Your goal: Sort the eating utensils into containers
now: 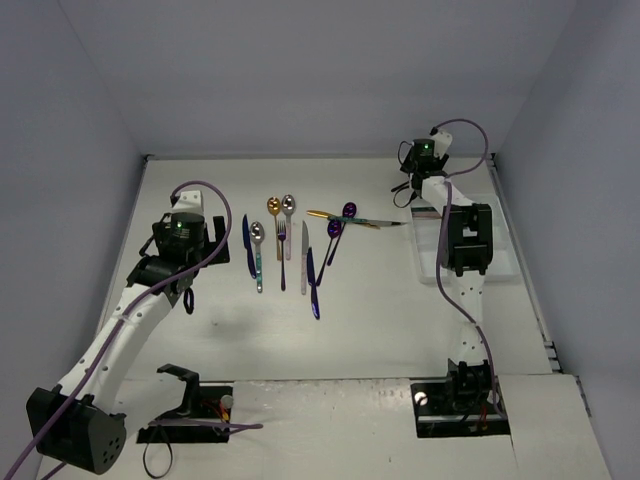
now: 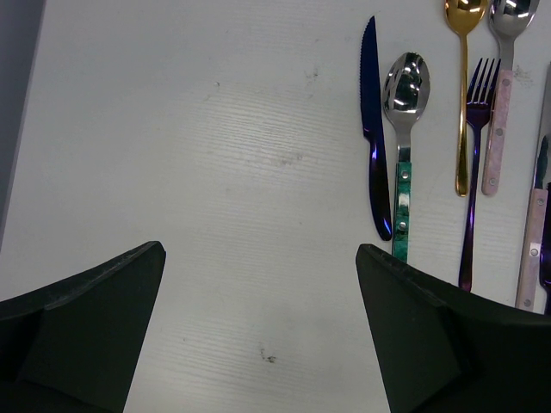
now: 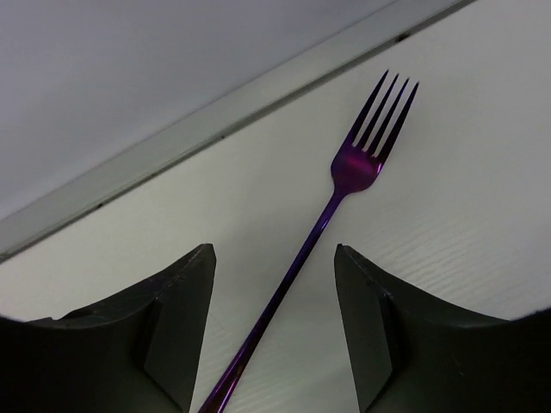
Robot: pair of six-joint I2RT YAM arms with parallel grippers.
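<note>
Several utensils lie in a row mid-table: a dark blue knife (image 1: 247, 245) (image 2: 374, 146), a teal-handled silver spoon (image 1: 258, 255) (image 2: 403, 129), a gold spoon (image 1: 274, 212) (image 2: 463, 86), a purple fork (image 1: 282, 255) (image 2: 475, 155) and others. My left gripper (image 1: 195, 250) (image 2: 258, 258) is open and empty above bare table left of the knife. My right gripper (image 1: 405, 188) (image 3: 274, 258) is open at the far right. A purple fork (image 3: 344, 185) lies on the table, its handle between the fingers. The white tray (image 1: 505, 255) lies under the right arm.
Purple spoons (image 1: 340, 225), a gold knife (image 1: 330, 216) and a teal knife (image 1: 378, 223) lie crossed between the row and the tray. The back wall edge (image 3: 224, 112) runs just beyond the fork. Walls close the table's left and right sides.
</note>
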